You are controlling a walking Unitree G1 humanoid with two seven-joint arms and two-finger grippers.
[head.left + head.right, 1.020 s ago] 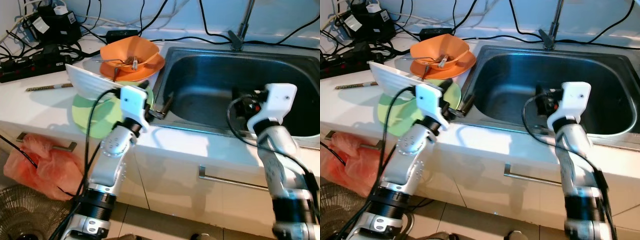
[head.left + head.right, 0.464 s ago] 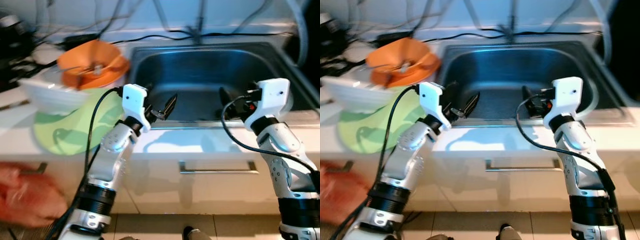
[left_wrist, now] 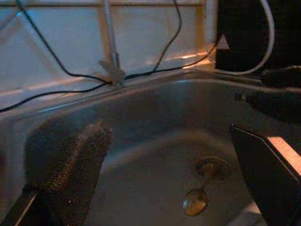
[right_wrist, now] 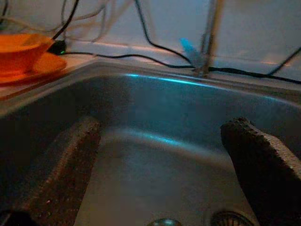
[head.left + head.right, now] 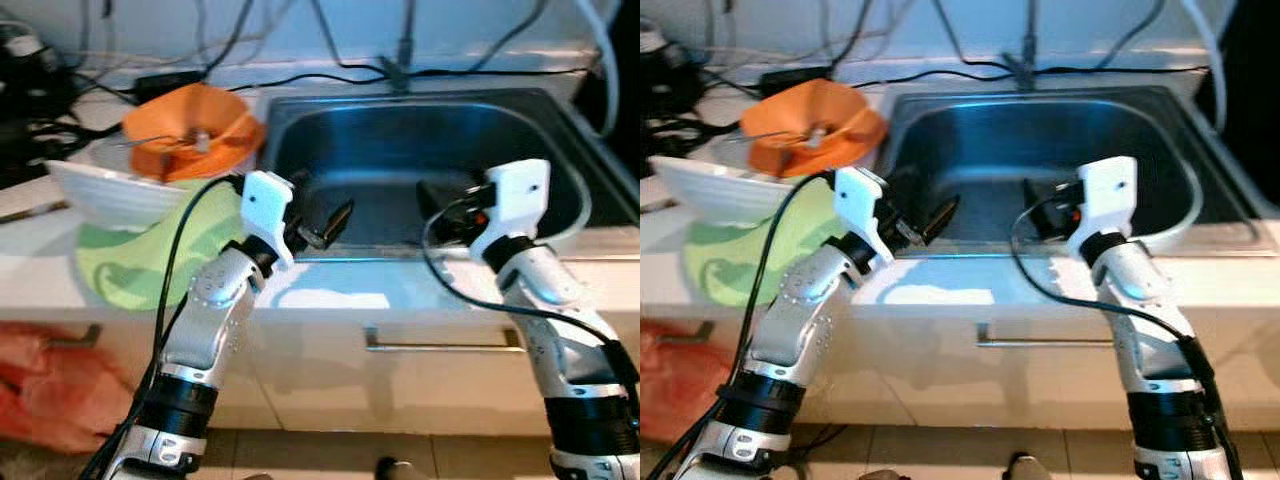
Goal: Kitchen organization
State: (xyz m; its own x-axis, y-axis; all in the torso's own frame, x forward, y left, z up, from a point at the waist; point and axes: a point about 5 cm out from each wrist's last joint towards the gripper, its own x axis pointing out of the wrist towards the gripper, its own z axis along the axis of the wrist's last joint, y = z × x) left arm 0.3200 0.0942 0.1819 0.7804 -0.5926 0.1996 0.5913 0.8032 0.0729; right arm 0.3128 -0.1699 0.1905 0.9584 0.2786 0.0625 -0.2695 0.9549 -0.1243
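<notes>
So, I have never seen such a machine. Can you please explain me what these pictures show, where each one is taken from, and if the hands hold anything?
This is a humanoid robot standing at a kitchen counter. The two wide pictures come from a camera on its head, looking down. Its left hand and right hand reach over the front edge of a steel sink. Both hands are open and hold nothing.

The two darker pictures come from cameras on the wrists; each looks along its own black fingers into the sink, where the drain can be seen.

On the counter to the robot's left lie an orange bowl with utensils in it, a white dish and a green mat. Cables run behind.
</notes>
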